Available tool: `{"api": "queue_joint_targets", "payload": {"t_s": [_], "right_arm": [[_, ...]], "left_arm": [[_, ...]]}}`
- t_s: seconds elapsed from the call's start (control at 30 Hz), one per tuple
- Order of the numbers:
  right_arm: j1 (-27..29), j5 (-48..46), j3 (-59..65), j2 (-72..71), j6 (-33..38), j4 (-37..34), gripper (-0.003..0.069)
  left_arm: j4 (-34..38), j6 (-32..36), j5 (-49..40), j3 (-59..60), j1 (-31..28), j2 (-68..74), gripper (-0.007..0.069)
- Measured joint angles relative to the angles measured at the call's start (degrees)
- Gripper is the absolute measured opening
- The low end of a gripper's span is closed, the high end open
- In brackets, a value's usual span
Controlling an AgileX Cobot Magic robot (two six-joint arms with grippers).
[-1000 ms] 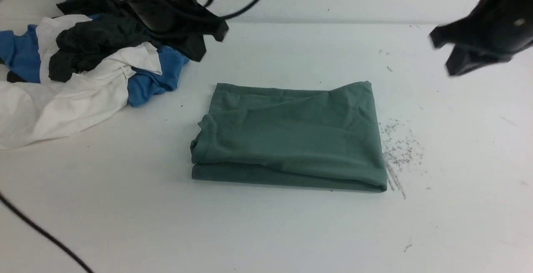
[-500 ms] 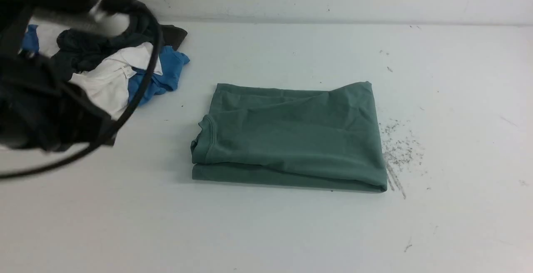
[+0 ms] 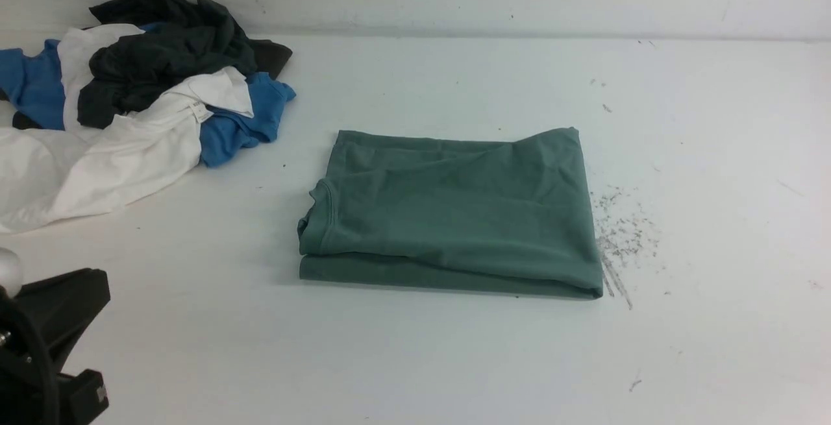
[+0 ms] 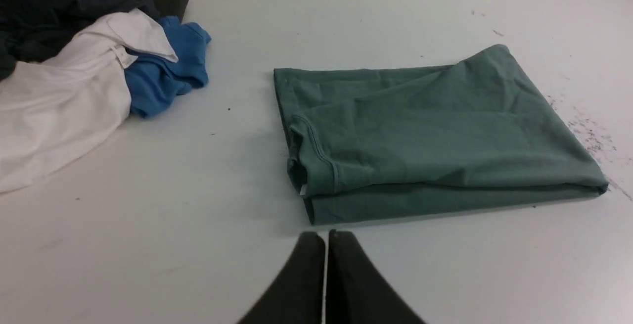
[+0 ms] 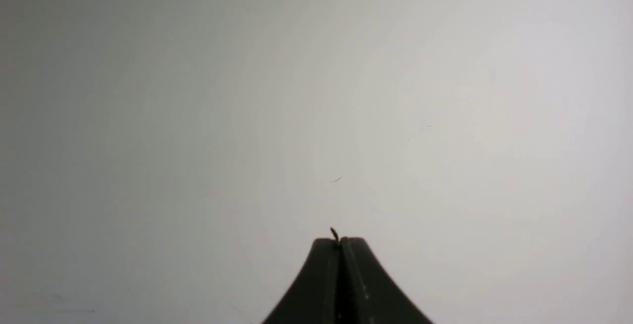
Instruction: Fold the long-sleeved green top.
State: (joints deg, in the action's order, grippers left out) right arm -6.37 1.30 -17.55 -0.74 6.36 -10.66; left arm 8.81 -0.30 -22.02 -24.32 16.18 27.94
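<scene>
The green long-sleeved top lies folded into a flat rectangle in the middle of the white table, its crew neck at the left end. The left wrist view shows the same folded top, and my left gripper hangs shut and empty just short of its near left corner, apart from the cloth. In the front view only part of the left arm shows at the bottom left corner. My right gripper is shut, with only a tiny dark fibre at its tips, facing the blank white wall; it is out of the front view.
A heap of other clothes sits at the far left: a dark charcoal garment, a bright blue one and a white one. Dark specks and scuff marks dot the table just right of the folded top.
Both arms have pulled back from over the table. The left arm swept down from the far left to the bottom left corner; the right arm left the front view. The top has not moved.
</scene>
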Motion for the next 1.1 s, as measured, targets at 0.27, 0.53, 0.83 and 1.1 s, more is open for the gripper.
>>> {"api": "queue_joint_targets", "payload": {"t_s": [0.27,0.53,0.83,1.1], "right_arm": [[0.00,0.12,0.23,0.00,0.69,0.37,-0.0015],[0.00,0.12,0.25,0.00,0.69,0.37,-0.0015],[0.00,0.07,0.25,0.00,0.81,0.37,-0.0015],[0.00,0.01,0.25,0.00,0.85,0.39,-0.0015]], "left_arm": [[0.00,-0.04,-0.40,0.91,0.00,-0.04,-0.0004],[0.00,-0.04,-0.40,0.91,0.00,-0.04,-0.0004],[-0.10,0.30,-0.40,0.91,0.00,-0.04,-0.0004],[-1.44,2.50,-0.26,2.39,-2.51,-7.24,-0.0004]]}}
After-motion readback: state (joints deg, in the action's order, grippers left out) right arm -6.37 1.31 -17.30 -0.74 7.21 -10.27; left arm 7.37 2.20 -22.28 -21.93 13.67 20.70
